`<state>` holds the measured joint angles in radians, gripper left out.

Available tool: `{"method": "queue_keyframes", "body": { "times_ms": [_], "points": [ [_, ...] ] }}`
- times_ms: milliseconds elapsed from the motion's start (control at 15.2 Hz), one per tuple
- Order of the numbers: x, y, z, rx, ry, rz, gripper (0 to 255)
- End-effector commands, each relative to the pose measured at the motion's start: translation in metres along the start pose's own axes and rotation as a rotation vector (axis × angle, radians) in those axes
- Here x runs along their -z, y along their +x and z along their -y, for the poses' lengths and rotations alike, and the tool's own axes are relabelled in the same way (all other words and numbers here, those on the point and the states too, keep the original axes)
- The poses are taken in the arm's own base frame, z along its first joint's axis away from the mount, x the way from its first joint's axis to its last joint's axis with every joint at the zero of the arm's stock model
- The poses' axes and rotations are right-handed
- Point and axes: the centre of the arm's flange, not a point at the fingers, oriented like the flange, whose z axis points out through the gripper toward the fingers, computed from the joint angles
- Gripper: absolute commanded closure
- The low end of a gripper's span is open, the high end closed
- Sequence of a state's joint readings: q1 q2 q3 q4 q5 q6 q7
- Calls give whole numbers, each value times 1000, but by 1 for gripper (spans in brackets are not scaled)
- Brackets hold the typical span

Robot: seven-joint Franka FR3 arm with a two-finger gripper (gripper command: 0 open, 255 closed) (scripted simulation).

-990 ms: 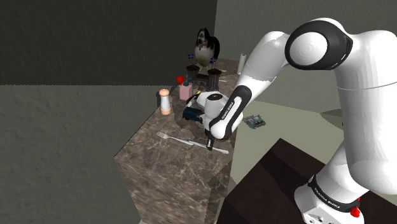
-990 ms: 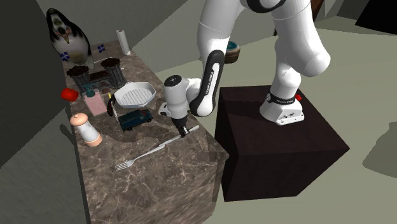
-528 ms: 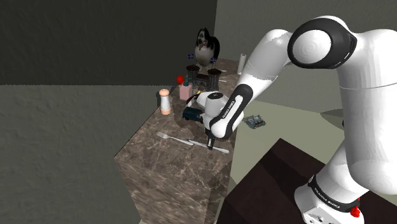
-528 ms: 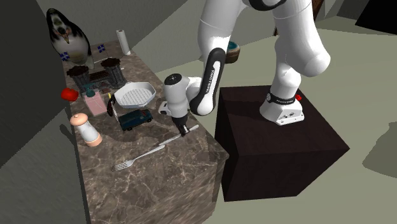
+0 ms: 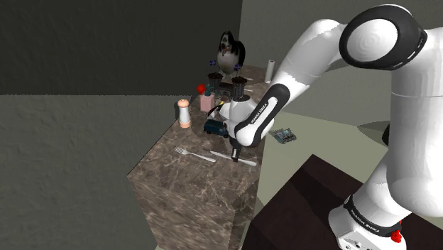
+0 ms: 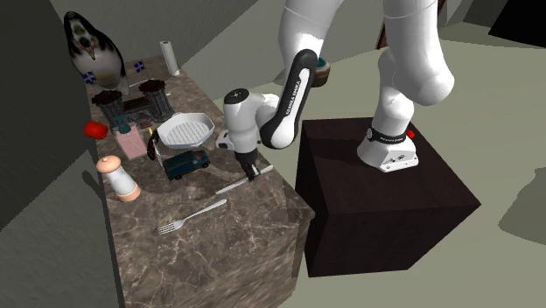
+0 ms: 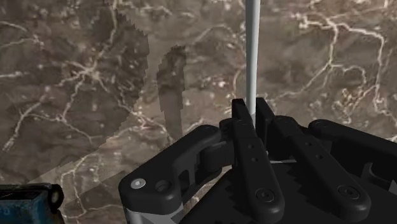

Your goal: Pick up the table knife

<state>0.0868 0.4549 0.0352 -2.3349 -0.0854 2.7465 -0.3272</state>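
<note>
Brown-veined marble bench (image 5: 199, 202) bearing a fork (image 6: 188, 216). Black claw (image 7: 252, 108) clamped on the pale grey table knife (image 7: 251, 51), which is held level just above the bench, near the fork.

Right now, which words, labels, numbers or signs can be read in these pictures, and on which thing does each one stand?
On the forearm: a line of white lettering, too blurred to read.
On the black ring at the arm's base: white lettering, too small to read.
On the table knife, clasped in the jaws: no marking shows.
No text here is clear enough to quote.
</note>
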Motion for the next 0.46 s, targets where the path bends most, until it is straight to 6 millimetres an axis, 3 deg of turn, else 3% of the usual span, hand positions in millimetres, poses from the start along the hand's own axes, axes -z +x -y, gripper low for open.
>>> {"method": "queue_keyframes", "body": {
  "times_ms": [0,264,396],
  "points": [
    [12,-1,-1,0,0,0,255],
    [33,-2,-1,0,0,0,255],
    [34,-2,-1,0,0,0,255]
  ]
}}
